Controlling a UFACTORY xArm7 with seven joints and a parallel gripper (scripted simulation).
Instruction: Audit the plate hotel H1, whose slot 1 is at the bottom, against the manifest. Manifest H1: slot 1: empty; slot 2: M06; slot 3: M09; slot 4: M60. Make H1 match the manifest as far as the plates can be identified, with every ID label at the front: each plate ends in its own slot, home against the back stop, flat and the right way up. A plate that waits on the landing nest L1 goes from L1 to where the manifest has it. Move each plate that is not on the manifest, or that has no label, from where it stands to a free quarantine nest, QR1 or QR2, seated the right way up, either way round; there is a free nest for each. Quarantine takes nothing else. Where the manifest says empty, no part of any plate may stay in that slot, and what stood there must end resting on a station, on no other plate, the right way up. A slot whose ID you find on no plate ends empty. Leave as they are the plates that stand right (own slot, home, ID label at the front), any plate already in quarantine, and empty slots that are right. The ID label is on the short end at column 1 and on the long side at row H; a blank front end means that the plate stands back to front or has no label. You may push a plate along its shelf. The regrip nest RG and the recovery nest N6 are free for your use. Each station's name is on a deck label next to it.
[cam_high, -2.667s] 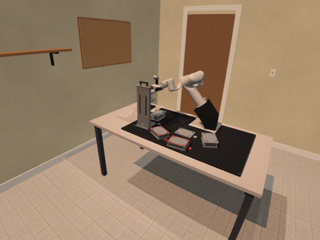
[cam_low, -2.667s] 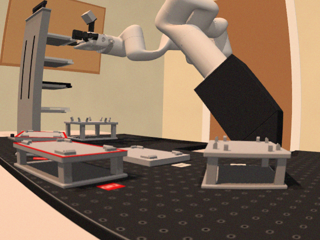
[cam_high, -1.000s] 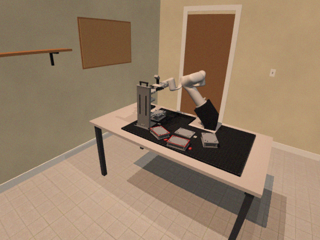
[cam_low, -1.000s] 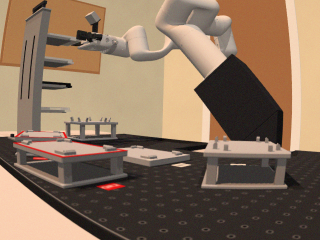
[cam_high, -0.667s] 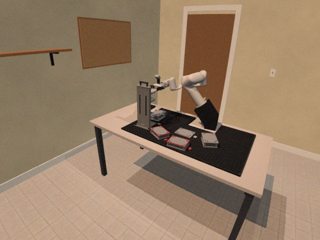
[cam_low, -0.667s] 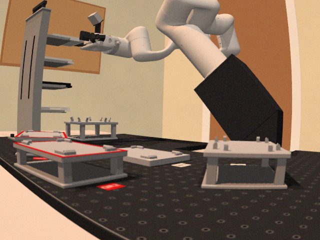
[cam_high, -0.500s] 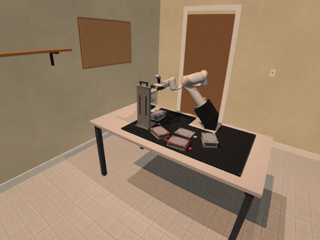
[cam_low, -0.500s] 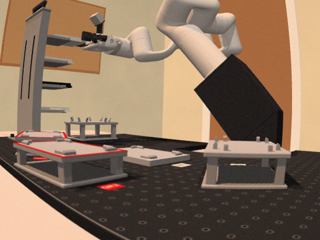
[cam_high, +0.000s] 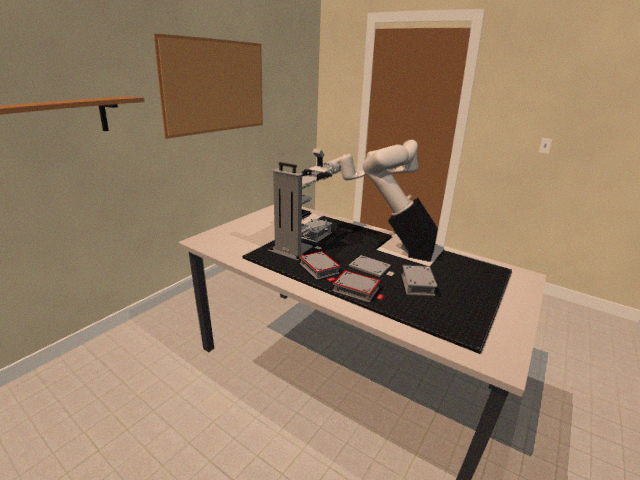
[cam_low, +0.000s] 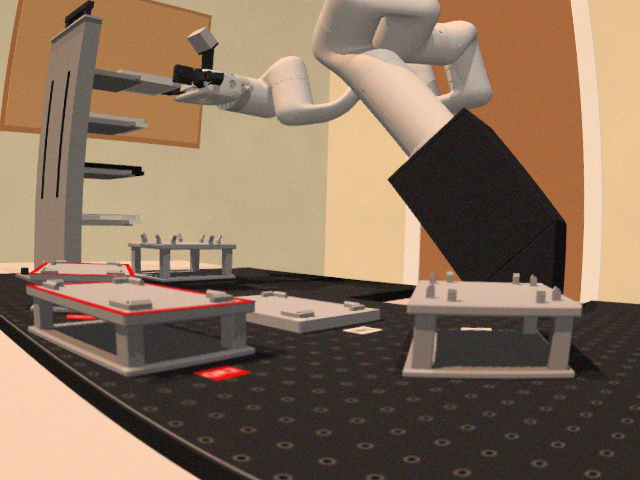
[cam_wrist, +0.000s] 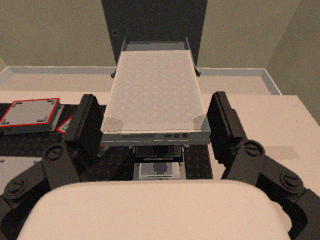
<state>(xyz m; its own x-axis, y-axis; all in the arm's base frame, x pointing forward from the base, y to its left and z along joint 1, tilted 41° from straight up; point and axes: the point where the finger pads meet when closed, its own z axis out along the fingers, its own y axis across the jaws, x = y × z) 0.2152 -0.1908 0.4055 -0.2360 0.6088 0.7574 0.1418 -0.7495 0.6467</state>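
On a black mat (cam_high: 465, 310) covering a table (cam_high: 516, 361), the white arm (cam_high: 385, 170) reaches left to the plate hotel's (cam_high: 285, 211) top level, with five nests near.

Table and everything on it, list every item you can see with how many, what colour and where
Table: one, beige top, dark legs.
Perforated mat: one, black, on the table.
Plate hotel: one, grey tower, far left of the mat.
Plate: one, pale grey, partly out of the top slot, label strip facing the wrist camera.
Red-edged nests: two, grey, beside the hotel.
Plain nests: three, grey; a raised one near the arm base, a low one mid-mat, a raised one behind.
Deck labels: red and white, on the mat.
Arm: one, white, dark base.
Pincer: one, black, shut on the plate's long sides.
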